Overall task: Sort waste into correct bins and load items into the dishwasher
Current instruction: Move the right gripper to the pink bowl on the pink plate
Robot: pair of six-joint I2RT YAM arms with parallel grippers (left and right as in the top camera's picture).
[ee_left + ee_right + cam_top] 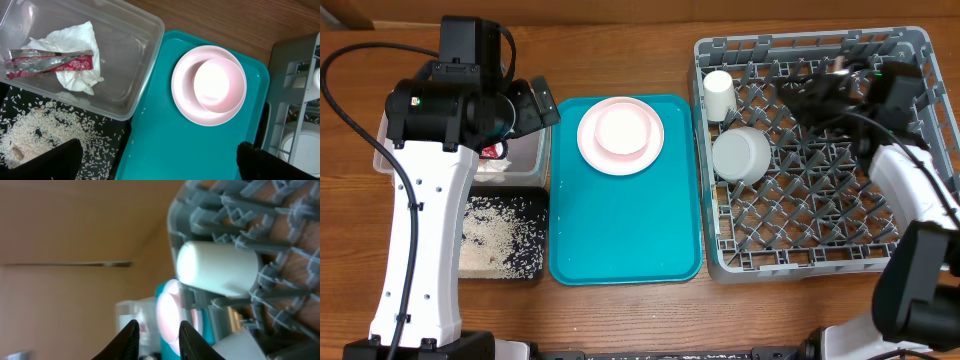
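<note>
A pale pink plate (620, 135) with a pale pink bowl (219, 84) on it sits at the far end of the teal tray. The clear tub (135, 75) holds the crumpled napkin (75, 60) and the red wrapper (50, 62). Rice (35, 132) lies in the black tray (525, 262). The grey rack (910, 60) holds the white cup (719, 95) and a second bowl (740, 155). My left gripper (157, 162) hangs wide open high over the tub and teal tray edge, empty. Over the rack, right of the cup (217, 267), my right gripper (159, 342) has its jaws slightly apart around nothing.
The teal serving tray (620, 230) lies between the bins and the rack. The left arm (420, 200) covers much of the tub and black tray from above. The right arm (920, 200) crosses the rack's right side. Wooden table surrounds everything.
</note>
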